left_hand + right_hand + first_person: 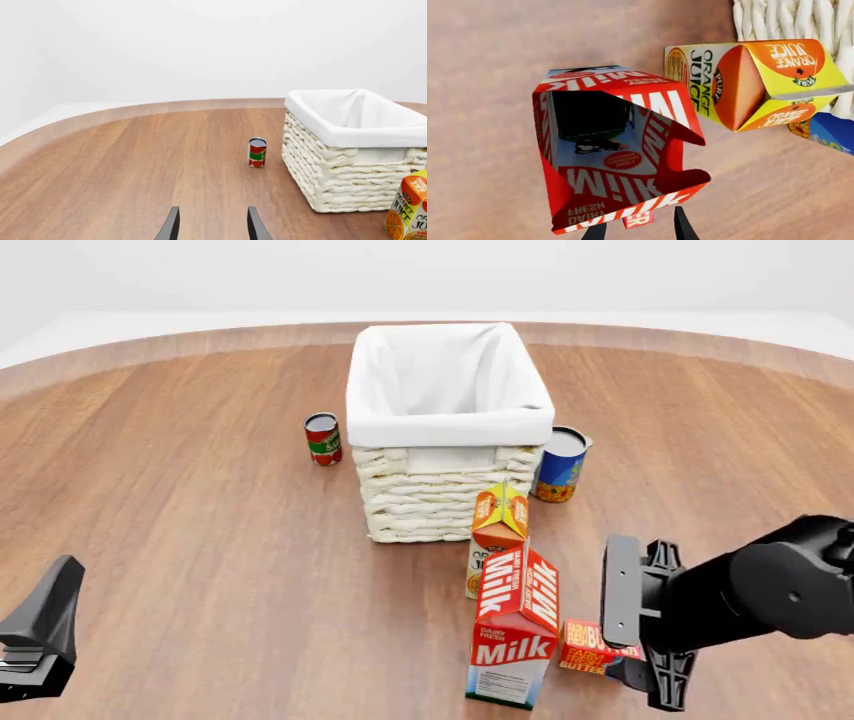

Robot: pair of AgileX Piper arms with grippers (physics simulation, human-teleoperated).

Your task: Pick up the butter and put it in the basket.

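Butter (pixel 583 648) lies flat at milk's (pixel 514 640) 3 o'clock, with right gripper (pixel 638 635) at it; grasp unclear. Looks light, stiff, smooth; pinch the long edges. Left gripper (pixel 212 226) released, idle. Basket (pixel 447 390) at 12 o'clock.

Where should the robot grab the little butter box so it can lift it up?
Probably across its two long thin edges, coming straight down from above. The butter lies flat on the table, and the milk carton stands tight against one side, so a sideways reach there looks blocked. The right gripper is nearest.
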